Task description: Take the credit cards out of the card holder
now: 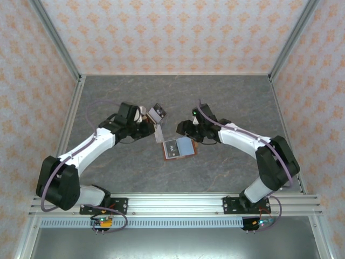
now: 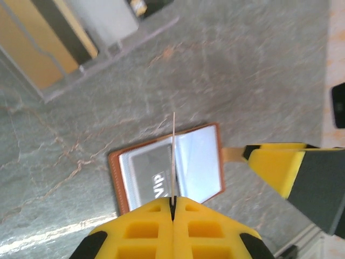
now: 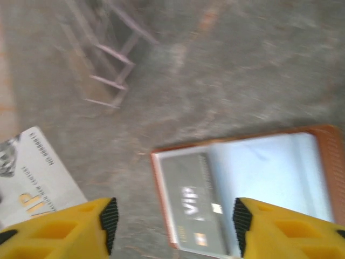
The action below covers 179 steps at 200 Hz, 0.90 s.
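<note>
Table: grey stone-patterned surface, taking up the middle of the top view
Card holder: laid open and flat at the centre of that frame, pale inside turned upward
Left gripper: fingers pressed together on a thin card, which is seen edge-on across the holder
Right gripper: fingers set apart, nothing between them, holder at lower right of its frame
VIP card: lodged in the holder's left half

Grey marbled counter: the card holder lies open near the middle, with a tan boxy object at its eleven o'clock.
</note>
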Each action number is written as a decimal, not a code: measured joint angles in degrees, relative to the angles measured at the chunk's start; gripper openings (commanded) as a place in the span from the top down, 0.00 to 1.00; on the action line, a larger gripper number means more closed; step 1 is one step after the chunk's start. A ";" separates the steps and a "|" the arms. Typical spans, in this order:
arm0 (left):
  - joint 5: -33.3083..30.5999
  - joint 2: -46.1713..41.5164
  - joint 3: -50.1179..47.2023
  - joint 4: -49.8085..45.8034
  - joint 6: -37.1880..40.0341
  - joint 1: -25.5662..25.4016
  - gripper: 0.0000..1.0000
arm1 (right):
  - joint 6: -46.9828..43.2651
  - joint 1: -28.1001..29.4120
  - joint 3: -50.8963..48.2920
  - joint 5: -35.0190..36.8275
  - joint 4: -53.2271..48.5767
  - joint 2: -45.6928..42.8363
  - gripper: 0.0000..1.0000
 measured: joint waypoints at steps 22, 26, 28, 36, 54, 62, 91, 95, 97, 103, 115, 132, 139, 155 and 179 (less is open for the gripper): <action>4.11 -0.28 1.66 0.85 -1.01 2.75 1.00 | 2.62 -0.72 0.74 -5.42 6.21 0.90 0.30; 4.87 -0.28 1.81 1.36 -1.51 3.15 1.00 | 3.50 -0.79 0.83 -6.38 7.37 1.20 0.30; 5.31 -0.31 1.88 1.66 -1.77 3.37 1.00 | 3.69 -0.87 0.90 -6.82 8.00 1.40 0.30; 6.73 -0.35 1.99 2.71 -2.67 4.04 1.00 | 4.90 -1.05 1.18 -8.48 10.16 2.05 0.30; 9.86 -0.35 1.92 6.60 -6.36 5.25 1.00 | 7.96 -1.36 2.51 -12.31 14.32 3.93 0.30; 10.82 -0.37 1.88 8.41 -7.80 5.53 1.00 | 9.49 -1.46 3.15 -13.88 16.50 4.81 0.31; 13.46 -1.07 0.87 14.32 -12.39 6.10 1.00 | 15.43 -1.49 3.96 -18.60 24.98 7.02 0.48; 13.70 -1.18 0.63 14.99 -12.96 6.19 1.00 | 16.37 -1.49 3.96 -19.26 26.43 7.13 0.50; 13.90 -1.25 0.48 15.34 -13.18 6.27 1.00 | 16.74 -1.49 3.96 -19.41 26.69 7.15 0.51; 14.36 -1.44 0.04 16.39 -14.10 6.49 1.00 | 18.01 -1.51 3.96 -20.17 28.48 7.17 0.54; 14.71 -1.60 -0.59 17.88 -15.43 6.86 1.00 | 19.74 -1.66 3.96 -21.57 31.69 7.15 0.58; 14.86 -1.60 -1.16 18.88 -16.33 7.32 1.00 | 21.46 -1.84 3.93 -22.69 34.32 7.15 0.63; 15.06 -1.60 -1.36 19.26 -16.79 7.61 1.00 | 21.92 -2.03 3.82 -22.91 34.99 7.13 0.65; 15.56 -1.62 -1.90 20.13 -17.49 7.98 1.00 | 23.02 -2.23 3.32 -23.26 36.41 7.10 0.70; 15.93 -1.97 -2.67 21.03 -18.08 8.20 1.00 | 24.26 -2.23 2.01 -23.74 37.77 6.88 0.75</action>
